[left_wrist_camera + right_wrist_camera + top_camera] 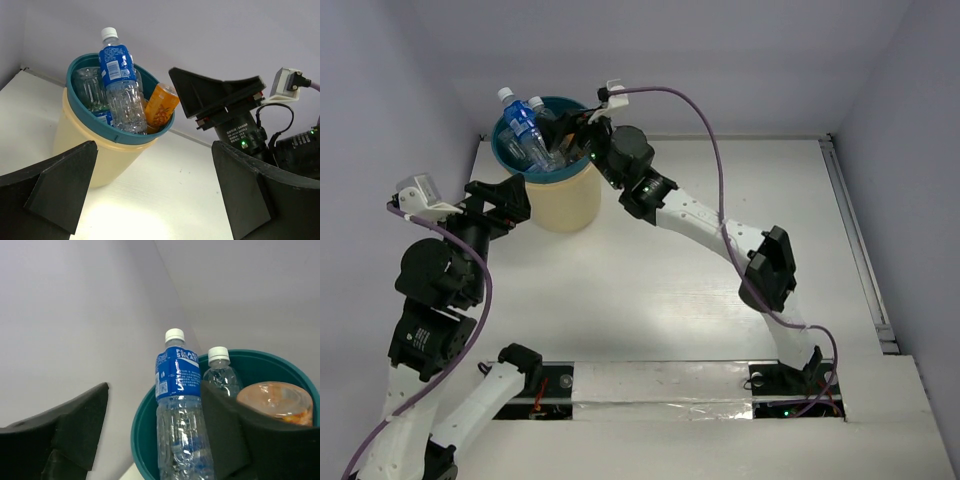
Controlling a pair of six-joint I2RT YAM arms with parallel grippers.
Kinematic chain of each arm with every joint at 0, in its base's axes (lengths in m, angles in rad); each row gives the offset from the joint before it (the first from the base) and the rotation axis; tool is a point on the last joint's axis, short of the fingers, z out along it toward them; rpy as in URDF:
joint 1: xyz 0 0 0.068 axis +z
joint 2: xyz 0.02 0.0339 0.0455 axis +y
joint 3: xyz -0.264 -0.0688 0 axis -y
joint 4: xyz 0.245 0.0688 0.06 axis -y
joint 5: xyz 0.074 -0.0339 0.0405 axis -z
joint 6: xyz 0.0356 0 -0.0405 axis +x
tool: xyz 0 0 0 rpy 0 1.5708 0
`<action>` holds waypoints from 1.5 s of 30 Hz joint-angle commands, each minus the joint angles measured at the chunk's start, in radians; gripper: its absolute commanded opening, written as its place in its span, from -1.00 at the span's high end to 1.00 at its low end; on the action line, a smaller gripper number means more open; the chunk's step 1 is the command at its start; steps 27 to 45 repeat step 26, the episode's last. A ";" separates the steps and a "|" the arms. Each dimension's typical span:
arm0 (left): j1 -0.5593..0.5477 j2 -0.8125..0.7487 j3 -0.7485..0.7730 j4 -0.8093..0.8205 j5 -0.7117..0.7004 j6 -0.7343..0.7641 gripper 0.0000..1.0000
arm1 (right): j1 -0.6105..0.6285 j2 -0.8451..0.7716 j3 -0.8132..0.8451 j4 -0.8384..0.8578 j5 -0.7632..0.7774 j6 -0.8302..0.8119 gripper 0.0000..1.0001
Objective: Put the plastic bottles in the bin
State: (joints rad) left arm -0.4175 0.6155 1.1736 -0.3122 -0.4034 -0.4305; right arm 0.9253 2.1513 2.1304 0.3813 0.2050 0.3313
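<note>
right gripper [576, 129] hangs wide open over the bin [560, 205], bottles [523, 125] sticking out; left gripper [152, 165] gapes wide beside it, holding nothing.

I see the bin [565, 200] standing upright at the far left of the surface [670, 290], teal on its rim and inside, cream-yellow outside. Bottles are packed into it. A clear bottle with a blue label [117, 75] and a white cap sticks up well above the rim. Just beside it an orange bottle [161, 106] leans tilted against the rim. A smaller clear bottle [220, 372] with a white cap stands close by.
</note>
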 commanded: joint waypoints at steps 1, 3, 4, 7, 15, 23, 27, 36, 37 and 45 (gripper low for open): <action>0.002 -0.003 0.001 0.027 0.009 -0.017 -0.96 | 0.014 -0.089 -0.062 0.071 -0.051 0.029 -0.26; 0.002 -0.002 -0.002 0.031 0.031 -0.022 -0.94 | 0.014 -0.151 -0.110 0.079 -0.091 0.040 0.29; 0.002 -0.003 -0.005 0.035 0.038 -0.027 -0.93 | 0.014 -0.238 -0.188 0.083 -0.105 0.043 0.89; 0.002 -0.026 -0.037 0.065 0.075 -0.033 -0.98 | 0.014 -0.410 -0.449 0.128 -0.125 0.034 1.00; 0.002 -0.036 -0.123 0.070 0.196 -0.048 -0.98 | 0.014 -1.213 -1.169 0.026 0.123 -0.023 0.14; 0.002 -0.046 -0.259 0.162 0.284 -0.105 -0.98 | 0.014 -1.783 -1.486 -0.381 0.416 0.118 -0.99; 0.002 -0.022 -0.272 0.173 0.296 -0.128 -0.98 | 0.014 -1.860 -1.518 -0.452 0.438 0.159 -0.99; 0.002 -0.022 -0.272 0.173 0.296 -0.128 -0.98 | 0.014 -1.860 -1.518 -0.452 0.438 0.159 -0.99; 0.002 -0.022 -0.272 0.173 0.296 -0.128 -0.98 | 0.014 -1.860 -1.518 -0.452 0.438 0.159 -0.99; 0.002 -0.022 -0.272 0.173 0.296 -0.128 -0.98 | 0.014 -1.860 -1.518 -0.452 0.438 0.159 -0.99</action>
